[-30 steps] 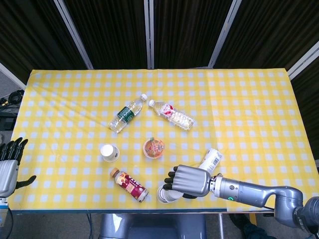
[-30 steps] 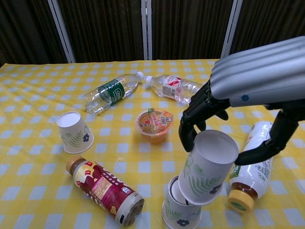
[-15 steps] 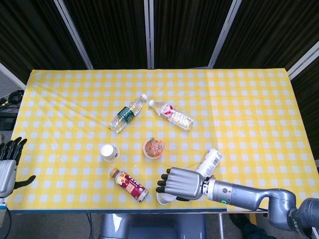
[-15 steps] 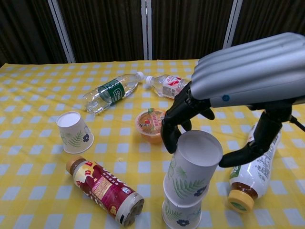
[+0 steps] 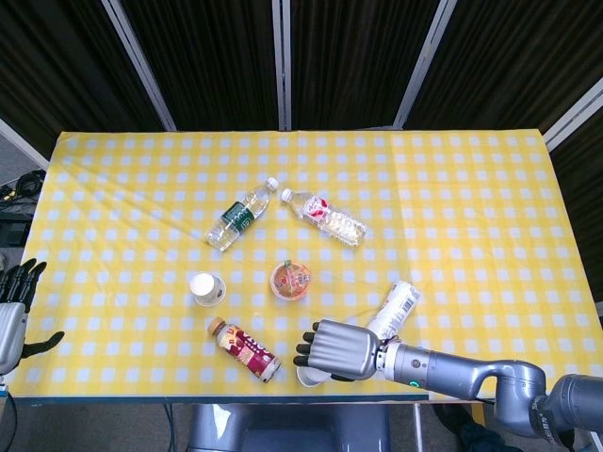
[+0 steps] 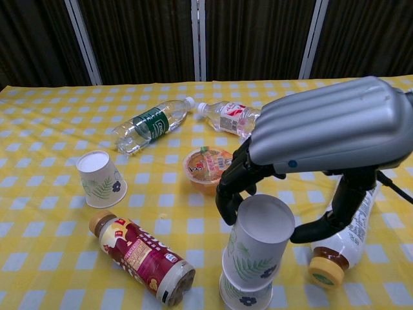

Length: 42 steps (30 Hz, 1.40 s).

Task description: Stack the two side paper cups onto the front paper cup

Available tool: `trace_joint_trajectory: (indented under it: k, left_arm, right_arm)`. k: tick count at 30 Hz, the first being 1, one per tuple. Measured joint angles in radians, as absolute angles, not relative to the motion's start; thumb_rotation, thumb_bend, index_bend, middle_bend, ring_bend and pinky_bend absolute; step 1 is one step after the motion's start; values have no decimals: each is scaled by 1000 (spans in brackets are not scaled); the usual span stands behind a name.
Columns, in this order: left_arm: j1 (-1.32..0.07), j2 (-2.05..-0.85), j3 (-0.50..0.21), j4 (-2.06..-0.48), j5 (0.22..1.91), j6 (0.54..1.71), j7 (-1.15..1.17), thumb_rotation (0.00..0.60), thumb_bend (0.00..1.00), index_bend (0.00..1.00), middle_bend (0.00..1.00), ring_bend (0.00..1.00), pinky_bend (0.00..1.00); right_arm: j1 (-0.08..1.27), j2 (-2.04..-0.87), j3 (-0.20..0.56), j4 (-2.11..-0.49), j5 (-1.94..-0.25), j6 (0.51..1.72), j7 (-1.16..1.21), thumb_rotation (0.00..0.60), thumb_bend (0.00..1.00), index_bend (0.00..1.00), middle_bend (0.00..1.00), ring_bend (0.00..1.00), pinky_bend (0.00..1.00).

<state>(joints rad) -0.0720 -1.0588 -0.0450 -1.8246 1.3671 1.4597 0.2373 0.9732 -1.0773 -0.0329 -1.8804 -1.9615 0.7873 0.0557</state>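
Head view: the right hand (image 5: 344,349) covers the front cup (image 5: 308,376) at the near edge of the surface (image 5: 471,217); the left hand (image 5: 13,311) hangs off the left edge, fingers spread, holding nothing.

Chest view: the right hand's fingers (image 6: 227,197) grip the upper cup (image 6: 256,237), nested in the front cup (image 6: 243,294). The side cup (image 6: 100,178) stands far left.

the right hand (image 6: 310,148) has a shiny silver ridged back and black fingers (image 6: 233,187). its grey arm shows a small green light. the left hand (image 5: 11,315) looks alike.
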Motion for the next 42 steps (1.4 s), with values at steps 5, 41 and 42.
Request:
trace_joint_trajectory:
  k: [5, 41, 42]
  left_arm:
    - [-72, -1058, -45, -1824, 1367, 1460, 234, 600, 0, 0, 0, 0, 0]
    - [-118, -1059, -37, -1815, 1471, 1425, 213, 600, 0, 0, 0, 0, 0]
    - [-128, -1061, -40, -1813, 1482, 1419, 208, 600, 0, 0, 0, 0, 0]
  right_arm:
    - [970, -1080, -41, -1872, -1955, 788, 37, 600, 295, 292, 353, 338, 525]
    - [586, -1010, 6, -1704, -1784, 1312, -305, 600, 0, 0, 0, 0, 0]
    - [562, -1014, 7, -1697, -1756, 1326, -306, 600, 0, 0, 0, 0, 0]
